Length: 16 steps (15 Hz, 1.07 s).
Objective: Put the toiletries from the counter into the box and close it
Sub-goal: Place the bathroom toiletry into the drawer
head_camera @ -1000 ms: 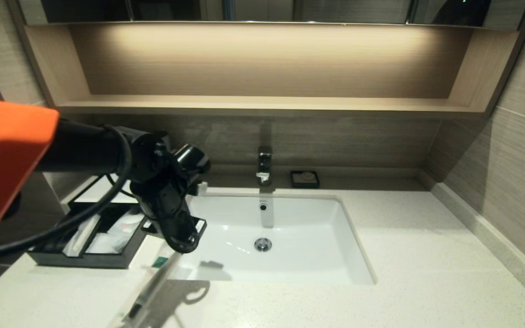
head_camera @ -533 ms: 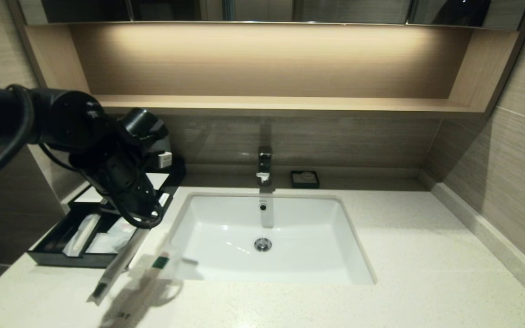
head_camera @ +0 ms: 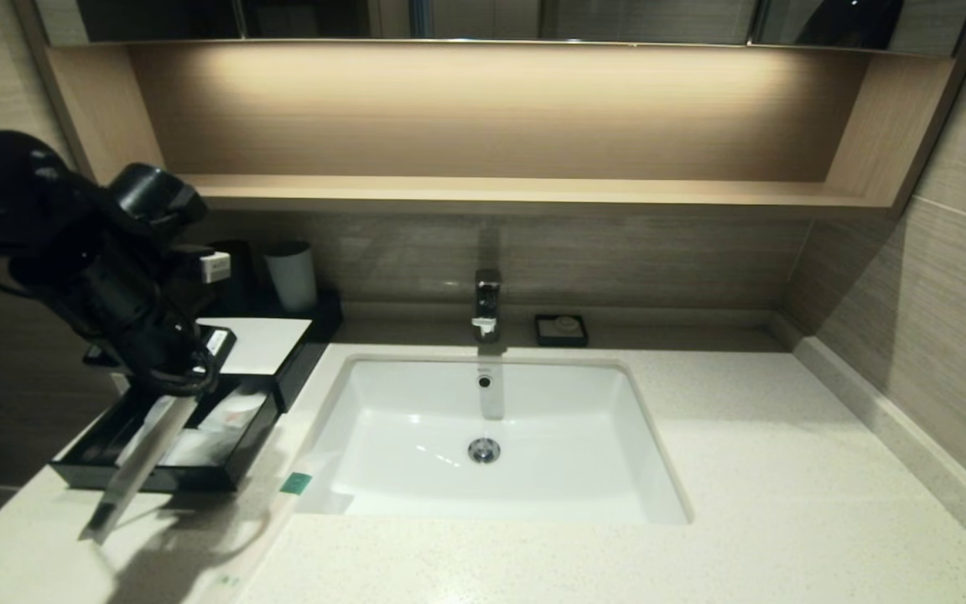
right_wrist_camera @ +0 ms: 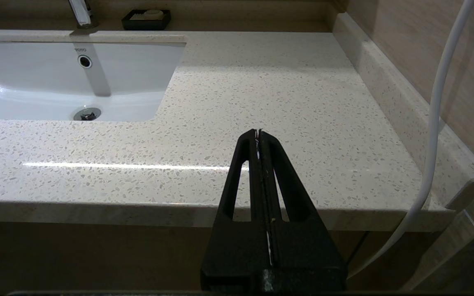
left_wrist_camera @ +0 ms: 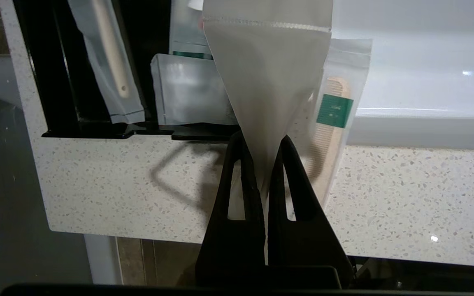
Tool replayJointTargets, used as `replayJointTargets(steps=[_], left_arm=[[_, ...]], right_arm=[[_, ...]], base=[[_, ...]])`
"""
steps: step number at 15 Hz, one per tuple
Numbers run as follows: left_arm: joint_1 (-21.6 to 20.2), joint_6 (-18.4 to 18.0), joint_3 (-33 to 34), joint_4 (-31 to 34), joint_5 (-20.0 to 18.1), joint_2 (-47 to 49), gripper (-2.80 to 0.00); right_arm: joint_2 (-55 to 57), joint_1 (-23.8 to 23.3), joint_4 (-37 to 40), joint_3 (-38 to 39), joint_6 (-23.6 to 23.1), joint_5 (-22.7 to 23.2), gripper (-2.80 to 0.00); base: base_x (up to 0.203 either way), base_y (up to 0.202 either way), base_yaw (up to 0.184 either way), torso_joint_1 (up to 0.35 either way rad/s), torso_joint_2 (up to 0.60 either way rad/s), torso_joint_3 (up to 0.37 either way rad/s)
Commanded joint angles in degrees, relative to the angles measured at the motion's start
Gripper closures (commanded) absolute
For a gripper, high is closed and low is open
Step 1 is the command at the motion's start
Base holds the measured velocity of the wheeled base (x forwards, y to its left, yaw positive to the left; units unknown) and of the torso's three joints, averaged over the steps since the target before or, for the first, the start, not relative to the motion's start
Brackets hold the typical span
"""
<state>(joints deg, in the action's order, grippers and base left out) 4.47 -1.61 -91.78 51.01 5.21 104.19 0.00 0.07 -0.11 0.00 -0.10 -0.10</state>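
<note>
We see our left arm reaching in from the left side of the head view, its black wrist angled downward over the open drawer of the box (head_camera: pixel 173 470), which sits on the desk (head_camera: pixel 743 470) just left of the white sink (head_camera: pixel 600 470). Our left gripper (left_wrist_camera: pixel 263 162) is clamped together on the end of a held toiletry packet (left_wrist_camera: pixel 268 82), a translucent whitish wrapper that hangs tilted from the fingers (left_wrist_camera: pixel 237 185), slanting down across the drawer front toward the desk edge. Inside the drawer lie other wrapped toiletries (left_wrist_camera: pixel 109 61), one long and slim and at least one flatter pouch, though how many lie there in all is hard to tell. A second packet, the comb packet (left_wrist_camera: pixel 335 115), with a green label and what looks like a comb inside, rests on the desk between the box and the sink rim. Behind the box stand two cups (head_camera: pixel 292 275), one dark and one pale. Our right gripper (right_wrist_camera: pixel 258 135) hangs low before the desk's front edge, well right of the sink, its fingers pressed together and holding nothing.
</note>
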Motion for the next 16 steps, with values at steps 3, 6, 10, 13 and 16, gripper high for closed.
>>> replayJointTargets(steps=[3,6,10,13,16], left_arm=[[-7.6,-3.2,-0.1,-0.4,-0.1,0.8,0.00],[-10.8,-4.9,-0.2,-1.0,-0.3,1.9,0.00],[-12.5,-6.0,-0.2,-1.3,-0.5,2.6,0.00],[-14.3,-6.8,-0.2,-3.5,-0.5,4.7,0.00],[-16.4,-9.1,-1.0,-4.7,-0.5,7.1,0.00]], right_arm=[[0.0,0.0,-0.1,0.1,0.0,0.0,0.00],[-0.1,0.0,0.0,0.1,0.0,0.0,0.00],[0.0,0.0,0.0,0.0,0.0,0.0,0.00],[-0.1,0.0,0.0,0.1,0.0,0.0,0.00],[0.0,0.0,0.0,0.0,0.0,0.0,0.00]], base=[[0.000,0.000,0.000,0.000,0.00,0.000],[0.000,0.000,0.000,0.000,0.00,0.000],[0.000,0.000,0.000,0.000,0.00,0.000],[0.000,0.000,0.000,0.000,0.00,0.000],[0.000,0.000,0.000,0.000,0.00,0.000]])
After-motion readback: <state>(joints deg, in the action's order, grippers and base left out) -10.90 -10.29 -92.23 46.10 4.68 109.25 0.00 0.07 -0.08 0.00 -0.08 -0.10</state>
